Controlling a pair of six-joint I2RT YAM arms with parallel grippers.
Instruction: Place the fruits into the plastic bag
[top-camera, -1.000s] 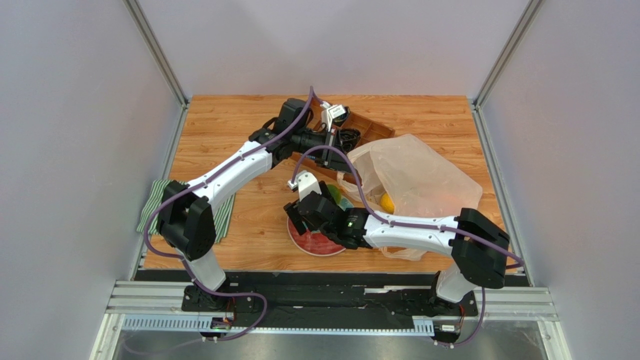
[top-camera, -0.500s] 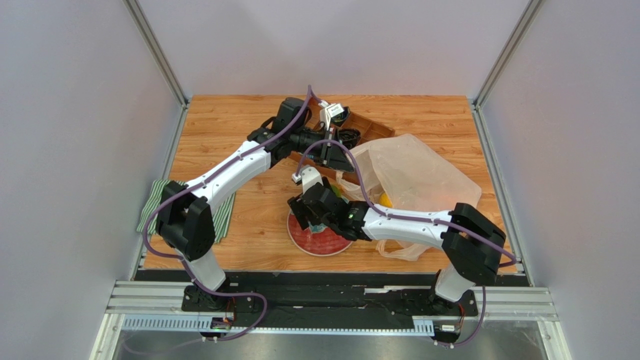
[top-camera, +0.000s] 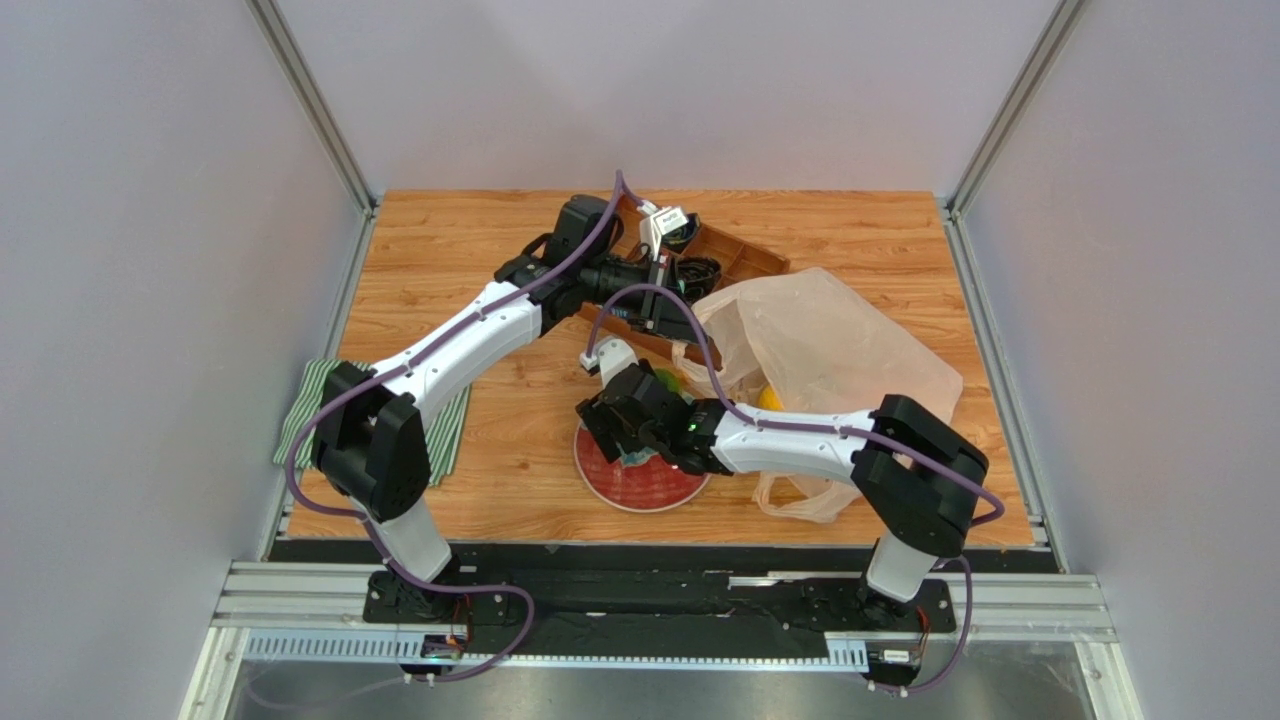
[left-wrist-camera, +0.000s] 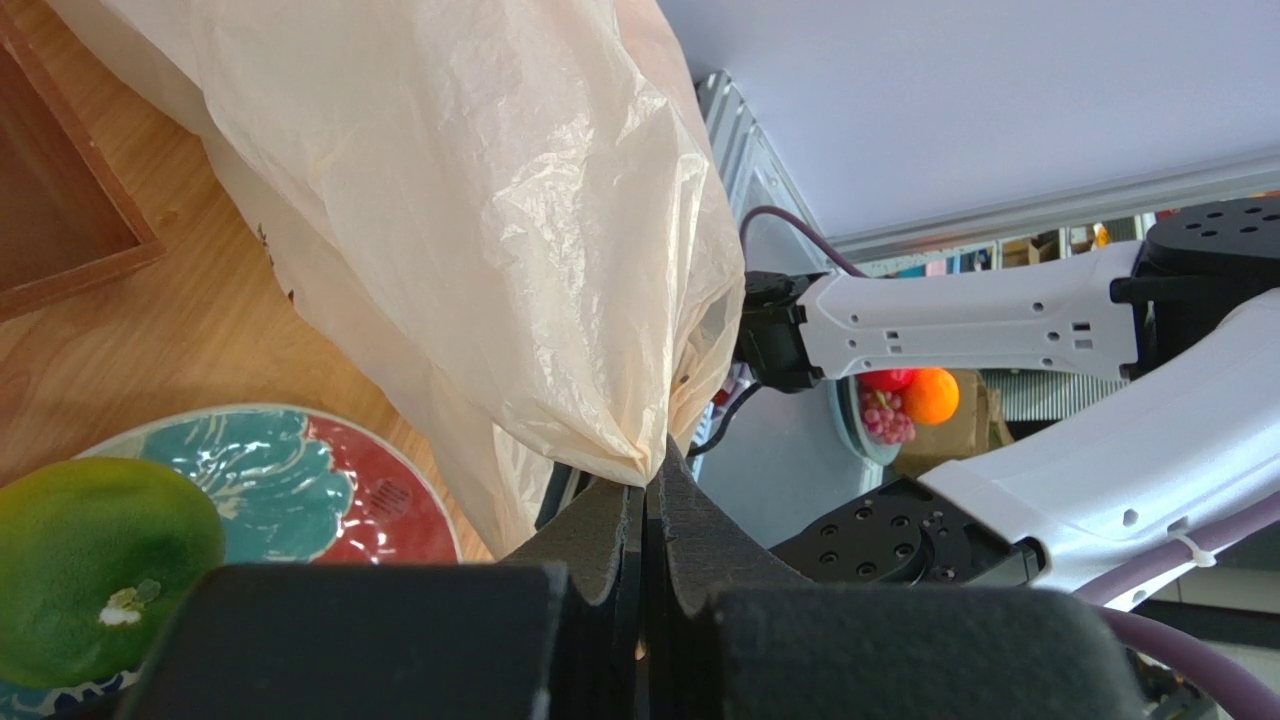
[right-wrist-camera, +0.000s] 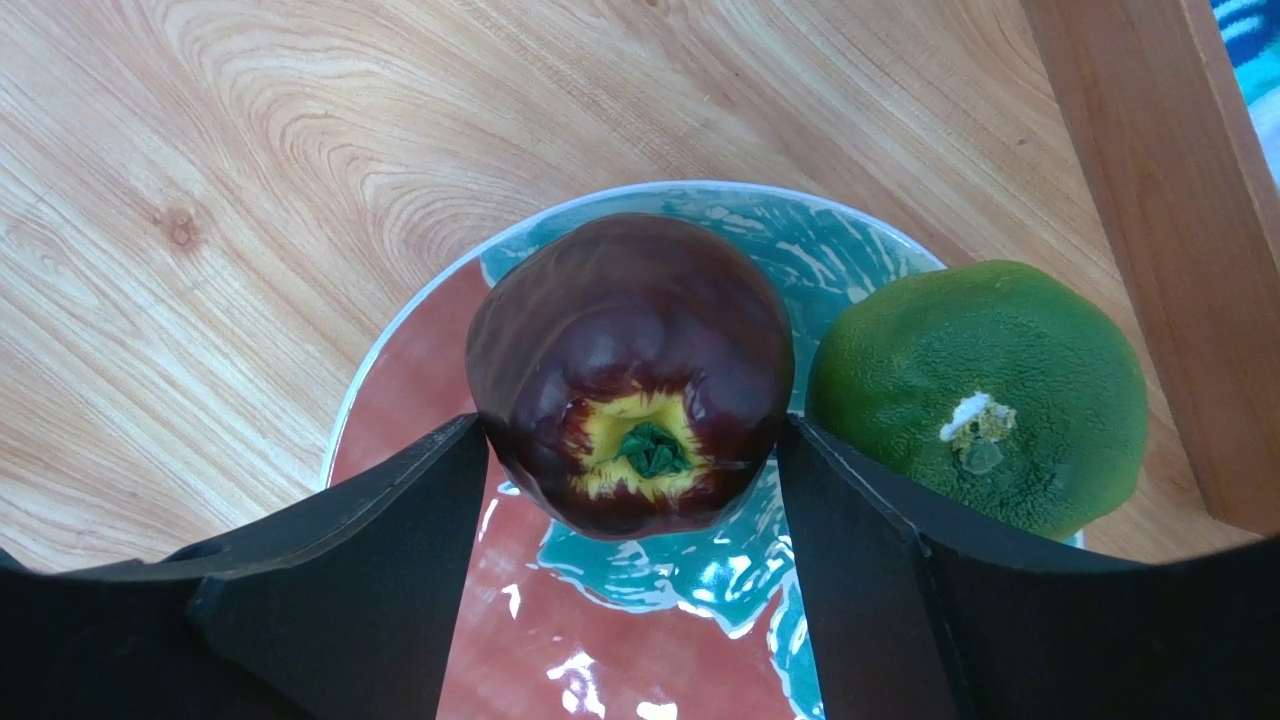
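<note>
My left gripper (top-camera: 679, 282) (left-wrist-camera: 646, 483) is shut on a pinched edge of the translucent pinkish plastic bag (top-camera: 827, 353) (left-wrist-camera: 481, 195) and holds it up. A small yellow fruit (top-camera: 772, 401) shows through the bag. My right gripper (top-camera: 639, 432) (right-wrist-camera: 631, 443) is low over the red-rimmed plate (top-camera: 646, 489) (right-wrist-camera: 601, 645). Its fingers (right-wrist-camera: 376, 540) are closing in on both sides of the dark red apple (right-wrist-camera: 631, 383). A green round fruit (right-wrist-camera: 980, 393) (left-wrist-camera: 90, 567) lies on the plate just right of the apple. The other fruits are hidden or out of view.
A brown wooden compartment tray (top-camera: 747, 255) (right-wrist-camera: 1157, 210) stands behind the plate, beside the bag. A striped cloth (top-camera: 308, 408) lies at the table's left edge. Metal frame posts and grey walls stand on both sides.
My right gripper has shifted a little left and settled over the plate, its elbow drawing in. The left arm has kept hold of the bag without moving.
</note>
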